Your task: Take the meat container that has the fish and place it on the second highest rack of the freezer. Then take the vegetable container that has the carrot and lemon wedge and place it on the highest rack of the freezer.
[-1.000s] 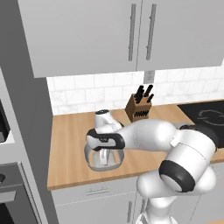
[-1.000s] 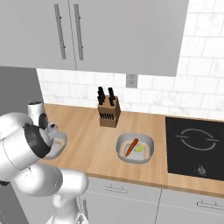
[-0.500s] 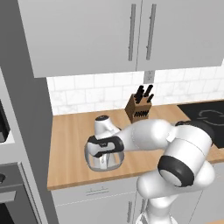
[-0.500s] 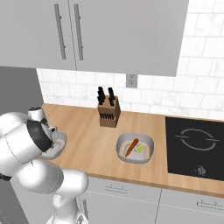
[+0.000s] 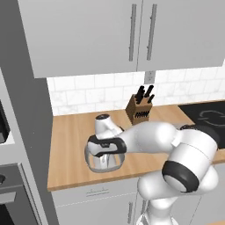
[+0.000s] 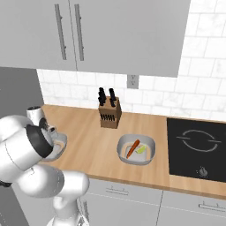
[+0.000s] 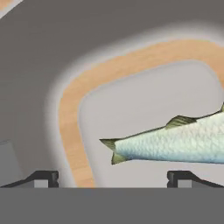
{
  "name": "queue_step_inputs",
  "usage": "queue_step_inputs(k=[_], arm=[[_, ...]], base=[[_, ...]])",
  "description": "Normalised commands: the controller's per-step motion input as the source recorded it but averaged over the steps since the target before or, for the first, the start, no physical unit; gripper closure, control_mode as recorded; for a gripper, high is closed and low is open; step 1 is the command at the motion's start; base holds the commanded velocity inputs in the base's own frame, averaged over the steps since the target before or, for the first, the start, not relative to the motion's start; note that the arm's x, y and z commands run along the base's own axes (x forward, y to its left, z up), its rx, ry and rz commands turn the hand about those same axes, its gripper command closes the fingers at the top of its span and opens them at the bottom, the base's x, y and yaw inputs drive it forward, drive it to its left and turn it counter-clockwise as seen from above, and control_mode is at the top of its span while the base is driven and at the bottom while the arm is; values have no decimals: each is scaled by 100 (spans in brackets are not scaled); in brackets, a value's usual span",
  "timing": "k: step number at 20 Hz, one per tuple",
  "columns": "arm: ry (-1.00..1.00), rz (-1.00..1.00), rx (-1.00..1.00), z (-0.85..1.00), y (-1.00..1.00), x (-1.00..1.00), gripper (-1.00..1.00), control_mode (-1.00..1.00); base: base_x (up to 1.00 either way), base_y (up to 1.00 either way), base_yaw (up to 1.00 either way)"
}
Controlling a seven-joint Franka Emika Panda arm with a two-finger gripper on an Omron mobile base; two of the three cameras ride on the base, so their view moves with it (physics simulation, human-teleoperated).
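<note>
The gripper [image 7: 112, 179], jaws spread wide and gripping nothing, sits directly above the tub [image 7: 131, 105], the fish [image 7: 175, 142] lying just beyond its fingertips.

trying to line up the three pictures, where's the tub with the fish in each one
Left base view: the fish tub sits lower centre, on the counter's front edge under the tool.
Right base view: at the left edge, mid-height, mostly hidden by the arm.
Hand view: its pale floor is centre, the fish at right.
Shared landmark: the knife block, behind it to the right.
</note>
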Motion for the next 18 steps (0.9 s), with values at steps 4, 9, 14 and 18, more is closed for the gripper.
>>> queue_step_inputs(k=[4, 9, 14, 18], arm=[[0, 0, 0, 21, 0, 4, -100, -100], [0, 0, 0, 14, 0, -34, -100, -100], [0, 0, 0, -5, 0, -58, -100, -100], [0, 0, 0, 0, 0, 11, -100, -100]], base=[[0, 0, 0], [0, 0, 0], [0, 0, 0], [0, 0, 0]])
